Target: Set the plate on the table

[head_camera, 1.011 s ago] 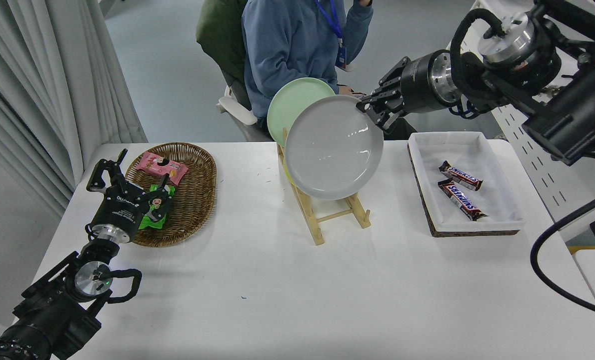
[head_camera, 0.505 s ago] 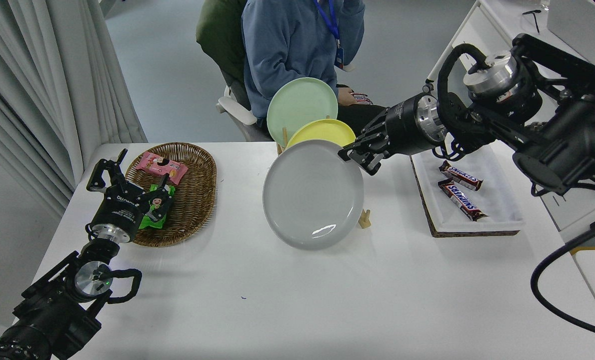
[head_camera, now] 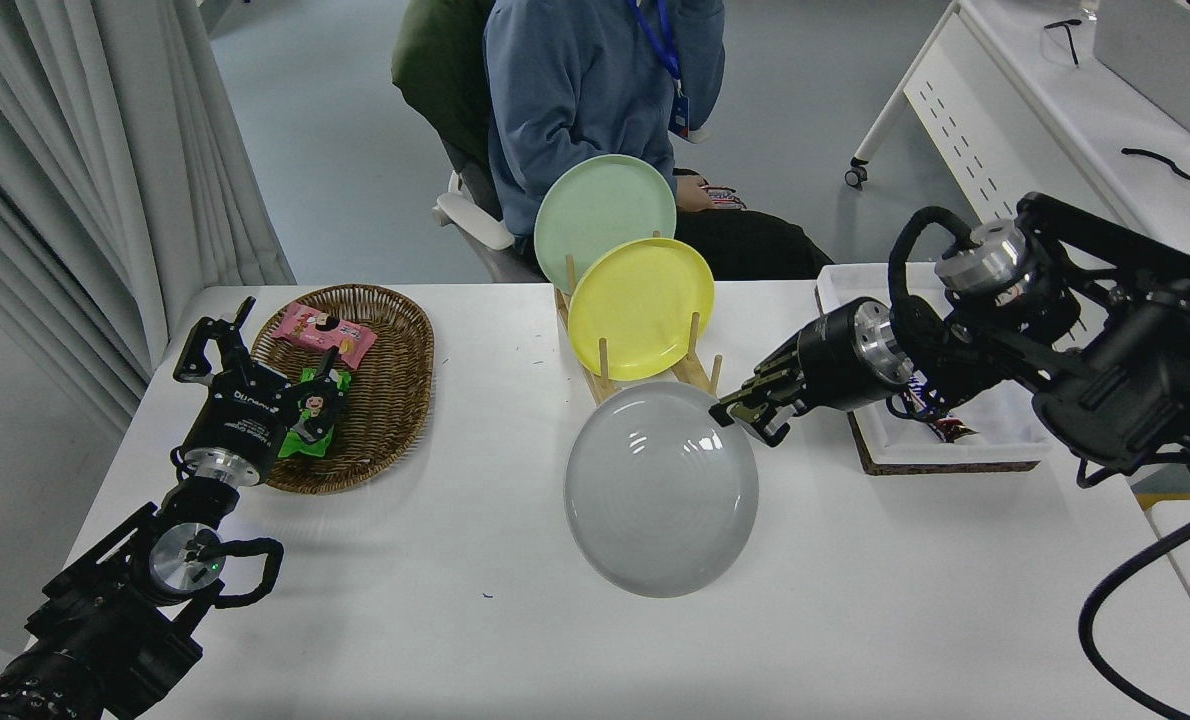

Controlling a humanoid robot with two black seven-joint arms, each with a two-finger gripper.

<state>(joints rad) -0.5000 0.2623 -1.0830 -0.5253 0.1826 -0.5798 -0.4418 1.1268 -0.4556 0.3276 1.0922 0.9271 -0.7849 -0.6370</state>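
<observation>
The light-grey plate [head_camera: 660, 490] is held over the white table [head_camera: 515, 630], in front of the wooden rack, tilted with its face toward the camera. My right gripper [head_camera: 738, 416] is shut on its upper right rim. Whether the plate's lower edge touches the table cannot be told. My left gripper [head_camera: 217, 335] is parked at the lower left, open and empty, next to the wicker basket.
The wooden rack [head_camera: 700, 375] holds a yellow plate [head_camera: 640, 305] and a pale green plate [head_camera: 603, 215] upright behind it. A wicker basket [head_camera: 385, 400] with snack packs sits at left. A white tray [head_camera: 955, 450] with candy bars sits at right. A person [head_camera: 575, 90] sits at the far side.
My right arm has carried the grey plate off the rack, forward and down toward the table. The yellow plate behind it now shows in full. The left arm has not moved.
</observation>
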